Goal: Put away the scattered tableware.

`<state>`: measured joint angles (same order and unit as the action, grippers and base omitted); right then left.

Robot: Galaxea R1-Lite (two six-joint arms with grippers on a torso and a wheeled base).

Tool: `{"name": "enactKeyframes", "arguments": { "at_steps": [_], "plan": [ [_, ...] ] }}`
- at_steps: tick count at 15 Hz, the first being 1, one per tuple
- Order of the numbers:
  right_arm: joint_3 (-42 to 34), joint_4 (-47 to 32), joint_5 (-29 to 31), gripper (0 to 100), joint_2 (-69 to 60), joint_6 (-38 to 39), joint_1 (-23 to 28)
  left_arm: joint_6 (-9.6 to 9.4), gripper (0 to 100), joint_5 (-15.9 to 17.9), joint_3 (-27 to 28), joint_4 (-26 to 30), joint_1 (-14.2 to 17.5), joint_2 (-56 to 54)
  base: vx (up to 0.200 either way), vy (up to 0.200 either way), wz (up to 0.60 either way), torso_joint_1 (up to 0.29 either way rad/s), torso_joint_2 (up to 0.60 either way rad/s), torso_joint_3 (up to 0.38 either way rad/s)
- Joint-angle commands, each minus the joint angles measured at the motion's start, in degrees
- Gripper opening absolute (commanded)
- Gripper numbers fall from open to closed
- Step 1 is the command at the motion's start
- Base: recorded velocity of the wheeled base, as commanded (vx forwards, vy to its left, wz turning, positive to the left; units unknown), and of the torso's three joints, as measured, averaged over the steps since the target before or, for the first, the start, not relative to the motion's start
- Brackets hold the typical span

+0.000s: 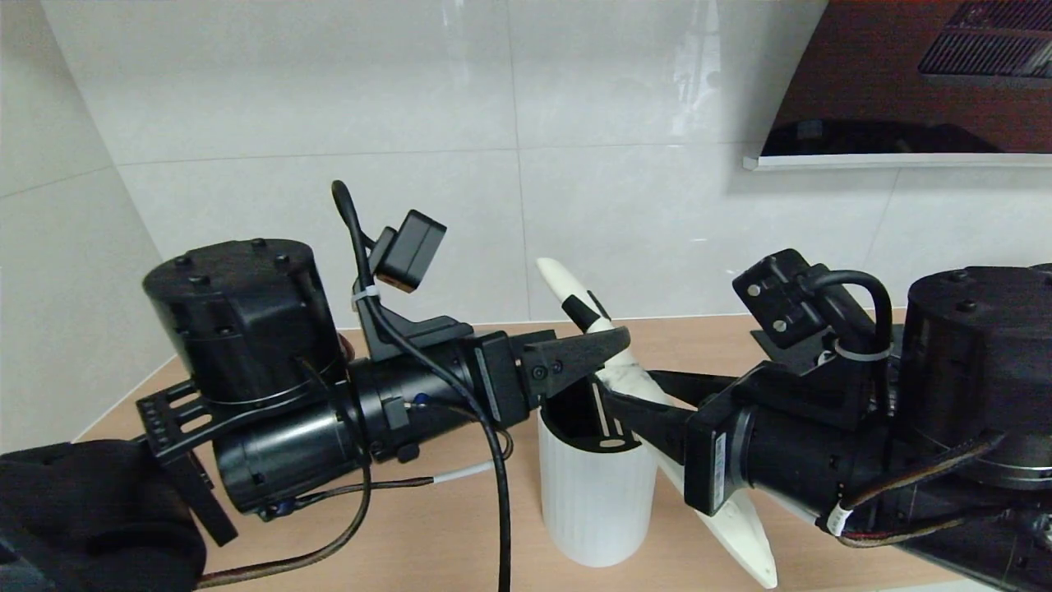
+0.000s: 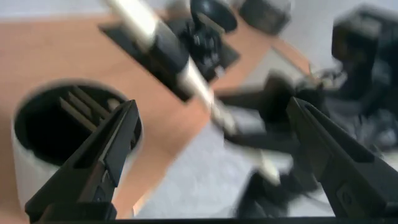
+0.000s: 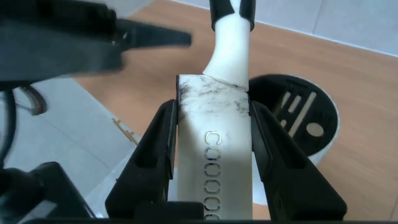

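While my left gripper [image 1: 598, 366] hangs spread apart over the white utensil holder [image 1: 596, 493] with its black slotted insert, mid-counter, my right gripper [image 3: 214, 168] clamps the white knife [image 1: 629, 374] beside it, handle slanting up toward the back edge, tip down toward the front edge.

I log the utensil [image 3: 214, 134] as white, with grey-black speckling and a black band on its cream handle. Holder [image 1: 596, 501]: white, vertically ribbed, black inside. Left gripper [image 2: 211, 106] and right gripper [image 3: 211, 106]: matte black. Counter [image 1: 427, 543]: pale wood. Wall [image 1: 329, 99]: glossy white tile. Hood [image 1: 888, 90]: dark reddish-brown.
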<state>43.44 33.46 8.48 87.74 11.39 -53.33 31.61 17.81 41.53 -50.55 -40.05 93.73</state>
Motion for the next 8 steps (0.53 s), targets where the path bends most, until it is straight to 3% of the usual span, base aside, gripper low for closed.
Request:
{"name": "enactKeyframes", "arguments": {
  "at_steps": [1, 2, 3, 4, 6, 8],
  "plan": [
    [0.25, 0.11, 1.27, 0, 1.74, -0.05, -0.19, 0.12, 100, -0.23, -0.14, -0.51, -0.30, 2.42, 0.000, 0.000, 0.00, 0.000, 0.00, 0.000],
    [0.33, 0.20, 3.73, 0, 2.62, -0.22, -1.07, 0.29, 100, -0.41, 0.04, -0.69, -0.30, 2.33, 0.000, 0.000, 0.00, 0.000, 0.00, 0.000],
    [0.25, 0.46, 4.26, 0, 2.53, -0.31, -1.69, 2.05, 100, -0.41, 0.21, -0.77, -0.30, 1.98, 0.000, 0.000, 0.00, 0.000, 0.00, 0.000],
    [0.16, 1.17, 4.35, 0, 2.26, -0.31, -1.95, 5.48, 100, -0.14, 0.65, -0.86, -0.30, 1.45, 0.000, 0.000, 0.00, 0.000, 0.00, 0.000],
    [0.07, 1.96, 4.35, 0, 2.35, -0.31, -2.21, 9.70, 100, -0.14, 1.71, -0.86, -0.30, 1.45, 0.000, 0.000, 0.00, 0.000, 0.00, 0.000],
    [-0.10, 1.96, 4.44, 0, 2.44, -0.40, -2.30, 10.23, 100, -0.58, 2.15, -0.95, -0.30, 2.07, 0.000, 0.000, 0.00, 0.000, 0.00, 0.000]
  ]
}}
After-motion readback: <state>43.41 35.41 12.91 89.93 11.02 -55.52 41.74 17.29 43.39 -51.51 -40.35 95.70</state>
